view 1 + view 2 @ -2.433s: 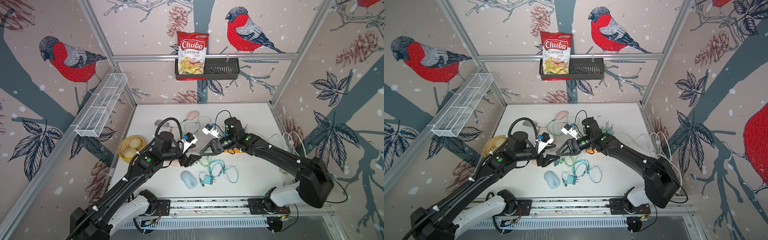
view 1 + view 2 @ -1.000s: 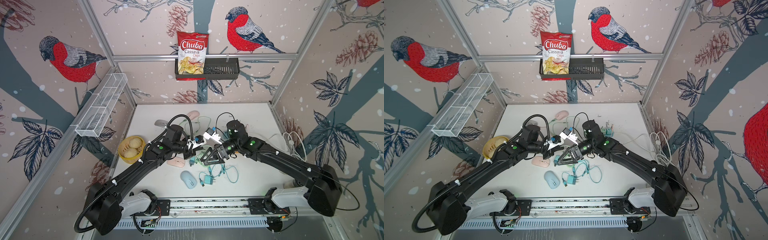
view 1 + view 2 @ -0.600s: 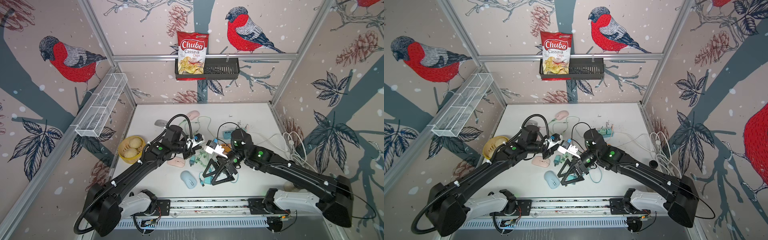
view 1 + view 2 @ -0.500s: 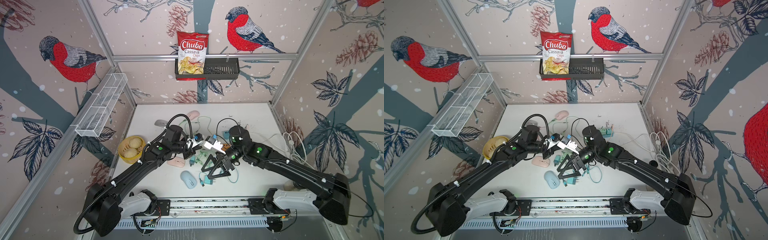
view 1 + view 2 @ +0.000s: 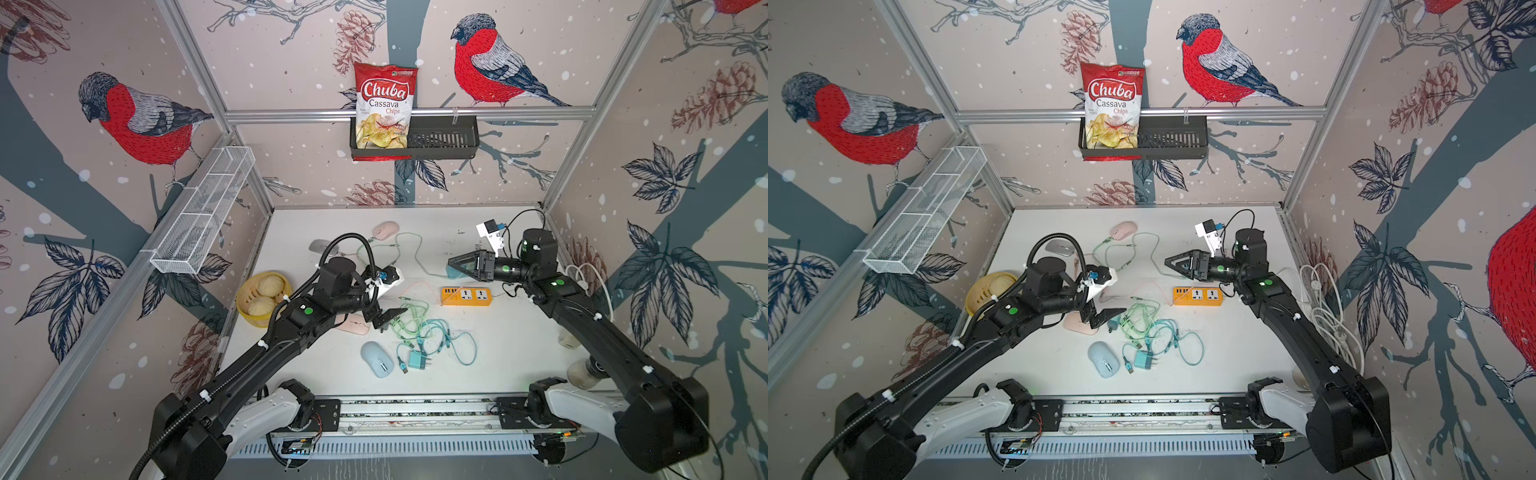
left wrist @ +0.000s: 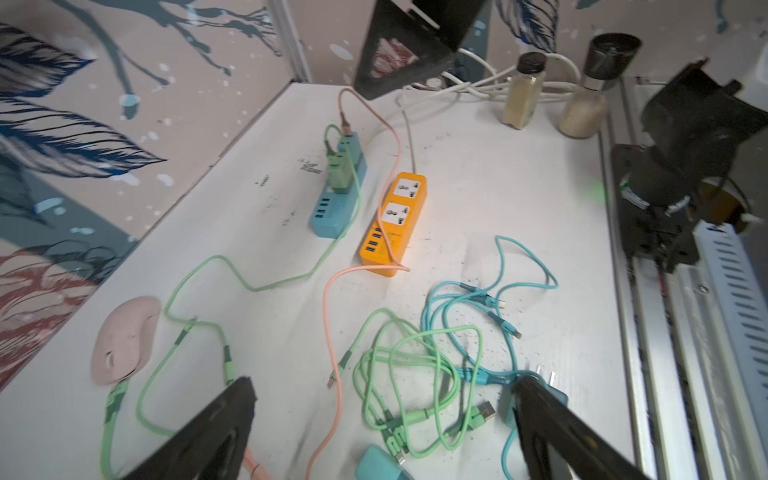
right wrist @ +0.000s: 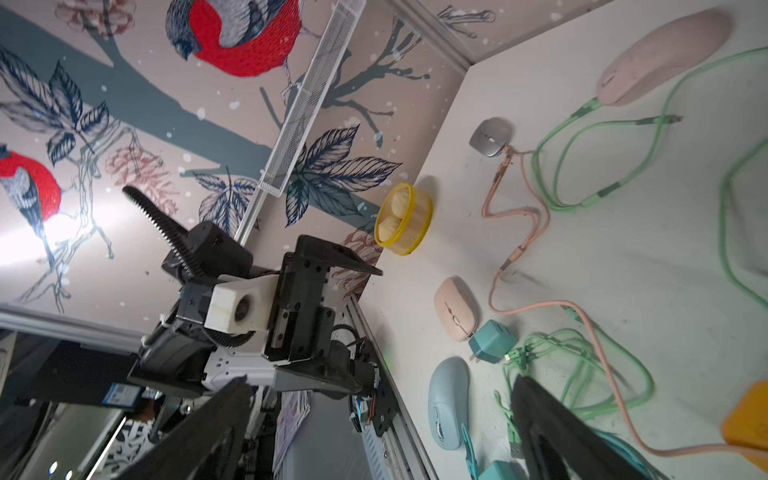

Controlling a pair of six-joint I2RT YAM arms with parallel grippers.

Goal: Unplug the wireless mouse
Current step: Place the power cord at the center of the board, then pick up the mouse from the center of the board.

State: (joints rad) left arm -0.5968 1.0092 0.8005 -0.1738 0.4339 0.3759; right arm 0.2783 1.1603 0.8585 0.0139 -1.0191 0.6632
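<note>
Blue plastic comes first: a pale blue mouse (image 5: 376, 359) lies nearest the front edge of the white table (image 5: 519, 345), left of centre, with a teal charger (image 5: 417, 360) just to its right. Behind those sprawls a tangle of green and teal cables (image 5: 415, 328). At the tangle's left edge hangs the left pincer (image 5: 1109, 318), its two black fingers spread wide with nothing between them. Just left of it, partly under the arm, the near pink mouse (image 5: 1077, 326) lies flat on the table. Its front end touches a small teal plug block (image 7: 490, 340); whether anything is plugged into it I cannot tell. Further left, by the wall, a yellow basket (image 5: 257, 320) holds pale buns. Right of the tangle sits an orange power strip (image 5: 466, 296), and just beyond it lies a blue power strip (image 6: 332, 216) with a green charger (image 6: 338, 174) standing in it. The right pincer (image 5: 457, 262) hangs raised off the table near the blue strip, pointing left, fingers wide apart and empty. Farther back on the left lies a grey mouse (image 5: 322, 248), where a pink cable (image 7: 498, 176) ends. Beyond it rests the far pink mouse (image 5: 385, 230), a green cable (image 7: 586, 108) joined to one end. On the back wall a bag of cassava chips (image 5: 384, 108) stands in a black basket (image 5: 444, 137).
</note>
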